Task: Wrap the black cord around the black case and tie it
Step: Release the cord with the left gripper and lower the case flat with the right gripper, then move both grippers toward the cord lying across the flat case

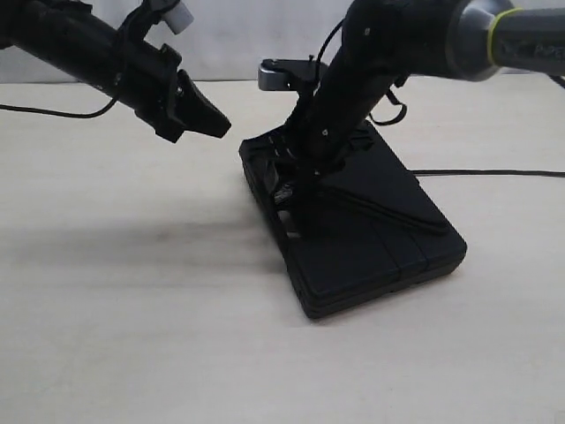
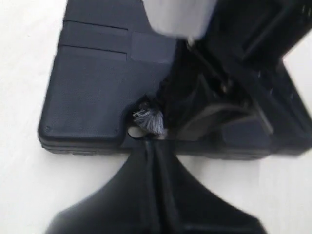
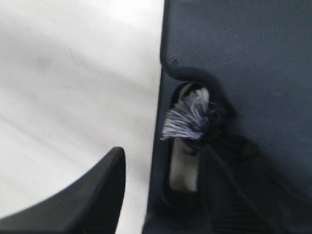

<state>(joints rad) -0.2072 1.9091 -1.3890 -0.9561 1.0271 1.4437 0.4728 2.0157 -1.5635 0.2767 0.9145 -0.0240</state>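
The black case (image 1: 371, 247) lies flat mid-table. The black cord (image 1: 388, 205) crosses its lid on a slant, and its frayed greyish knot (image 2: 147, 119) sits in the handle slot at the case's near-left edge. My right gripper (image 1: 305, 190) is down on that edge. In the right wrist view the right gripper (image 3: 163, 161) is open, one finger (image 3: 97, 195) over bare table, the other dark against the case (image 3: 243, 48), with the frayed knot (image 3: 185, 119) just ahead. My left gripper (image 1: 221, 126) hangs shut in the air left of the case (image 2: 92, 97). Nothing shows between the left gripper's (image 2: 156, 148) jaws.
The light wooden table (image 1: 132, 309) spreads wide to the left and in front of the case. Thin black cables lie on it at the back left (image 1: 53, 113) and at the right (image 1: 494, 172). A pale wall closes the back.
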